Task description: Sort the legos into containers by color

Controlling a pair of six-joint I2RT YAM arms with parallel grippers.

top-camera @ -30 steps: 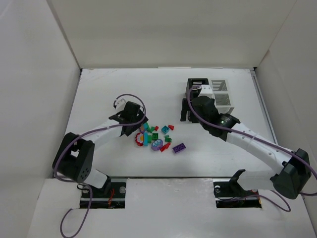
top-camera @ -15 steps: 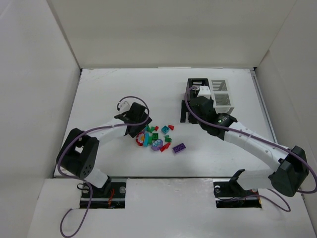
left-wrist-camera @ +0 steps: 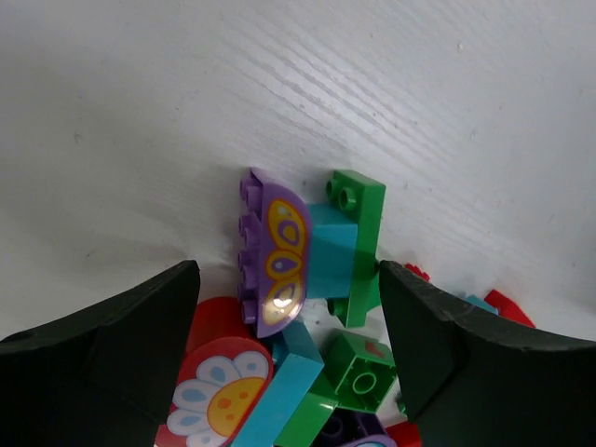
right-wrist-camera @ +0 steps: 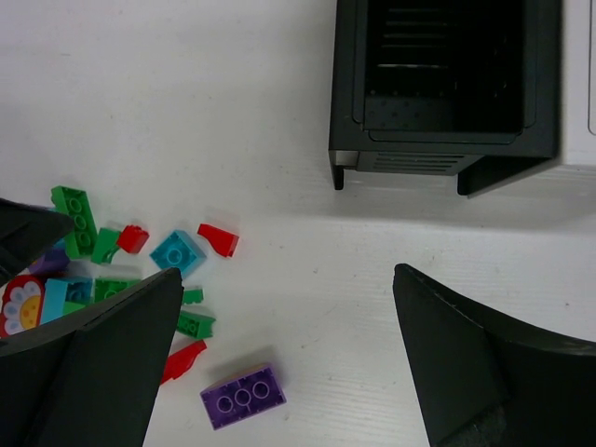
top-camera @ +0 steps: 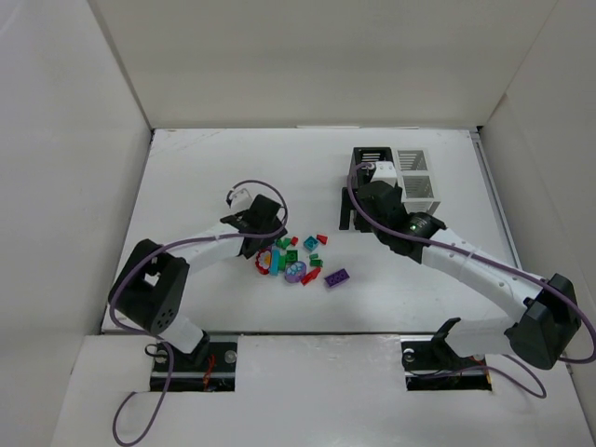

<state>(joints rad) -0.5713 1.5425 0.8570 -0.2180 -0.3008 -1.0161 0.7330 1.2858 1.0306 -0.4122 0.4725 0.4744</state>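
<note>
The legos (top-camera: 293, 261) lie in a loose pile left of the table's middle. My left gripper (top-camera: 269, 244) is down at the pile's left end and open. In the left wrist view its fingers flank a purple curved brick (left-wrist-camera: 270, 251), a teal brick (left-wrist-camera: 331, 261), a green plate (left-wrist-camera: 361, 233) and a green cube (left-wrist-camera: 358, 372), gripping none of them. A red flower piece (left-wrist-camera: 219, 400) lies by the left finger. My right gripper (right-wrist-camera: 289, 363) hangs open and empty over bare table, between the pile and the black container (right-wrist-camera: 346, 93). The white container (top-camera: 416, 172) adjoins the black one (top-camera: 370, 158).
A purple three-stud brick (right-wrist-camera: 242, 396) lies apart at the pile's right edge, with a teal brick (right-wrist-camera: 177, 251) and a red wedge (right-wrist-camera: 219, 239) nearby. White walls enclose the table on the left, back and right.
My left gripper has moved right onto the pile's left end and its jaws have narrowed somewhat. The right arm shifted slightly at first, then stayed still.
</note>
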